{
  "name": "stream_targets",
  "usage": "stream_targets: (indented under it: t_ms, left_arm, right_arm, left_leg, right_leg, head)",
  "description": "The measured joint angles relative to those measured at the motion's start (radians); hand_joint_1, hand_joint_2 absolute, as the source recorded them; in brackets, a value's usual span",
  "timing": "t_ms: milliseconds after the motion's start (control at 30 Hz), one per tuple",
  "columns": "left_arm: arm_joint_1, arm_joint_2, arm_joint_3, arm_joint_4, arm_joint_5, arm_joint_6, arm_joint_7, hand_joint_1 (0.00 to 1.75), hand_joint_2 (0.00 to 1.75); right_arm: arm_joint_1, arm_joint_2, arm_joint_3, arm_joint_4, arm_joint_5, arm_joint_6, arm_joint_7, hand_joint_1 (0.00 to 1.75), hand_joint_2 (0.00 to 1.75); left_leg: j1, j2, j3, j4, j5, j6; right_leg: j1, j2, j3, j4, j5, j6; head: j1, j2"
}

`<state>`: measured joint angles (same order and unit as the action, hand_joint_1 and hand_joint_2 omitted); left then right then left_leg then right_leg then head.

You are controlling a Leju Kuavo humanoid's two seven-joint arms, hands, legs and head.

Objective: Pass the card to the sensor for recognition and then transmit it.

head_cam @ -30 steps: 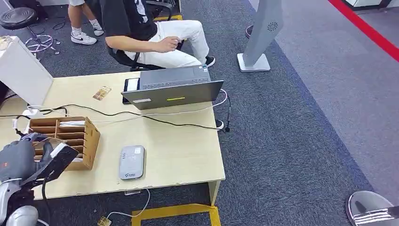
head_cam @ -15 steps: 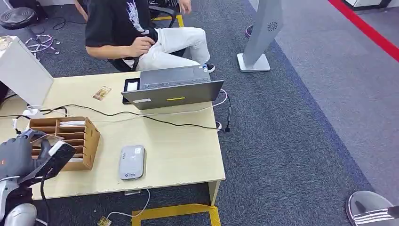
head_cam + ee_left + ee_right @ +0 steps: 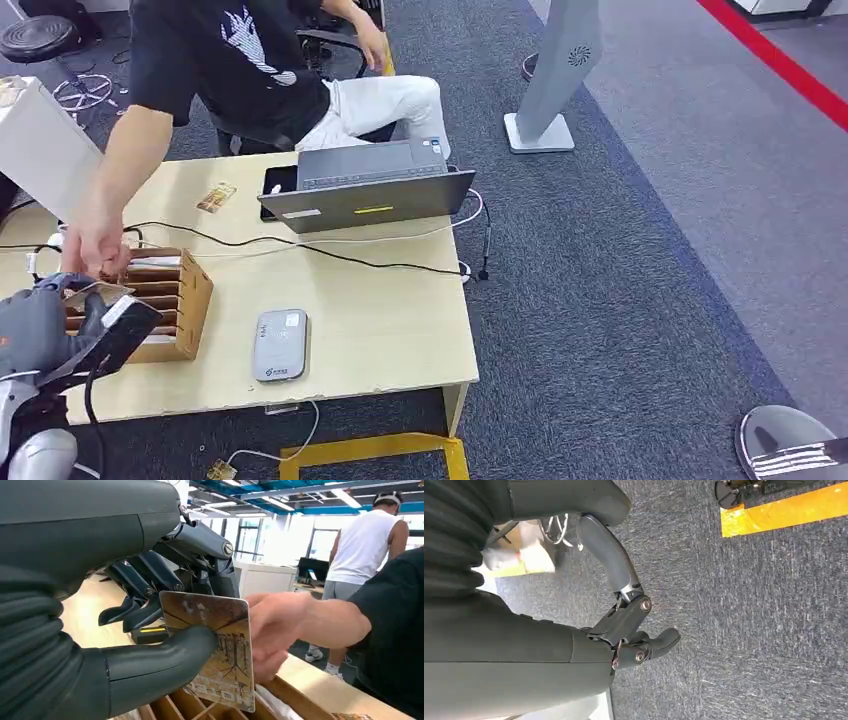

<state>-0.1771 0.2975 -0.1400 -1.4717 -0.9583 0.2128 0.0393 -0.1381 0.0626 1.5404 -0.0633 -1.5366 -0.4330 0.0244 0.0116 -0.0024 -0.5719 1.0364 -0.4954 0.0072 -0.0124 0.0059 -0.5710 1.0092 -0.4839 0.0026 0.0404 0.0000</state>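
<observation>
The card (image 3: 215, 650), gold-brown with a branching pattern, stands pinched in the robot's left hand (image 3: 150, 605): the thick grey thumb (image 3: 165, 660) presses across its face while the darker fingers (image 3: 145, 580) curl behind its top edge. A person's hand (image 3: 275, 630) reaches in from the side away from the robot's palm and meets the card's far edge; whether that hand actually grips it cannot be told. Just below the fingertips lies a wooden sorting box (image 3: 165, 290) with open slots. In the head view the left hand (image 3: 45, 325) hovers at the box's near end, with the person's arm (image 3: 125, 180) stretched down to it. Beyond the box, well apart from the fingers, a grey card reader (image 3: 279, 344) lies flat on the pale table (image 3: 380, 320), and an open laptop (image 3: 365, 190) sits farther back. The right hand (image 3: 634, 630) hangs over grey carpet (image 3: 749, 630), fingers loosely spread and holding nothing.
</observation>
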Motion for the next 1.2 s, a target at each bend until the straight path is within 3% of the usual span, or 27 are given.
stream_targets:
  t_ms: [933,967,1000,1200]
  left_arm:
    - [-0.037,0.0,0.0,0.0,0.007,0.031,-0.008,1.75,1.75]
    - [-0.037,0.0,0.0,0.0,0.007,0.031,-0.008,0.65,1.75]
    - [-0.037,0.0,0.0,0.0,0.01,0.032,-0.009,0.0,1.75]
    - [-0.034,-0.007,0.004,-0.002,0.048,0.081,-0.047,0.0,1.75]
  right_arm:
    - [0.0,0.0,0.0,-0.008,-0.006,0.0,-0.005,0.0,1.75]
    - [0.0,0.0,0.0,-0.008,-0.006,0.0,-0.005,0.0,1.75]
    - [0.0,0.001,0.0,-0.008,-0.006,0.0,-0.005,0.0,1.75]
    - [-0.001,0.002,0.0,-0.008,-0.008,0.0,-0.005,0.0,1.75]
  left_leg:
    - [0.0,0.0,0.0,0.0,0.0,0.0]
    - [0.0,0.0,0.0,0.0,0.0,0.0]
    - [0.0,0.0,0.0,0.0,0.0,0.0]
    - [0.0,0.0,0.0,0.0,0.0,0.0]
  right_leg:
    - [0.0,0.0,0.0,0.0,0.0,0.0]
    - [0.0,0.0,0.0,0.0,0.0,0.0]
    - [0.0,0.0,0.0,0.0,0.0,0.0]
    - [0.0,0.0,0.0,0.0,0.0,0.0]
  head:
    - [0.0,0.0]
    - [0.0,0.0]
    - [0.0,0.0]
    - [0.0,0.0]
